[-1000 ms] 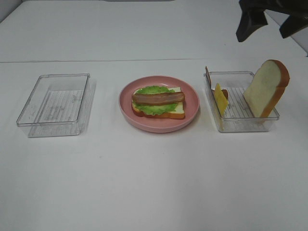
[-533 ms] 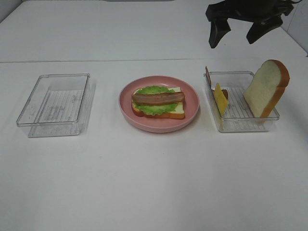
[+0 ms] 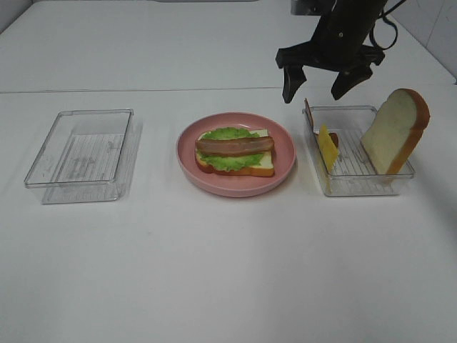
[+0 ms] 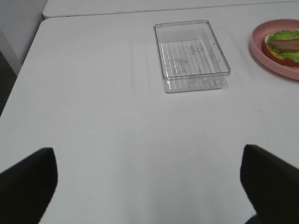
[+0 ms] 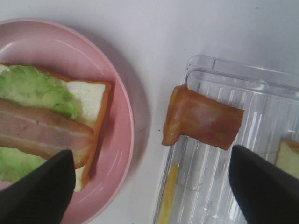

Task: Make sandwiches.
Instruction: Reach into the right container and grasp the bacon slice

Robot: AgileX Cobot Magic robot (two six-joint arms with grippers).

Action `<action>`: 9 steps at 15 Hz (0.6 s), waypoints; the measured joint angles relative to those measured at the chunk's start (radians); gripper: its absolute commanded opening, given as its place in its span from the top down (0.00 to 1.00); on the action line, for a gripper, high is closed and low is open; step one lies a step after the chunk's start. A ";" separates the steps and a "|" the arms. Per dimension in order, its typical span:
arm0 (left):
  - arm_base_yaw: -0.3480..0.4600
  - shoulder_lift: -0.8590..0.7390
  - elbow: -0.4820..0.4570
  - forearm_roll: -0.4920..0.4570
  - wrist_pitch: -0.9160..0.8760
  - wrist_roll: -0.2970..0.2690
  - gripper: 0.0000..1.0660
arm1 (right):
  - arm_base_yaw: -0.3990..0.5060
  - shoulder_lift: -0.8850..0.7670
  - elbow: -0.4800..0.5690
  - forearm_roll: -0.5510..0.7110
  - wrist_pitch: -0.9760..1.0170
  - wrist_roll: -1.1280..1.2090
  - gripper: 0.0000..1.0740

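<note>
Two trays (image 3: 86, 158) (image 3: 357, 184) flank plate (image 3: 235, 190); right claw (image 3: 312, 95) above bacon (image 5: 203, 121).

White table (image 3: 228, 286) across the whole exterior frame, with a faint seam (image 3: 143, 91) from left edge to right edge in the upper third. Directly on it, one row through the middle of the frame: at left a clear tray (image 3: 78, 193) with ribbed floor; at centre a round pink plate (image 3: 235, 188); at right a second clear tray (image 3: 357, 186), likewise ribbed. All three apart, none touching another.
</note>
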 measured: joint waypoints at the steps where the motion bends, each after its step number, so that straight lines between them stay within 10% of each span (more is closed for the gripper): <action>1: 0.000 0.000 0.000 0.000 0.000 0.000 0.07 | 0.000 0.029 0.000 0.000 -0.010 0.000 0.20; 9: 0.000 0.000 0.000 0.000 0.000 0.000 0.08 | 0.000 0.099 -0.001 -0.012 -0.121 0.007 0.28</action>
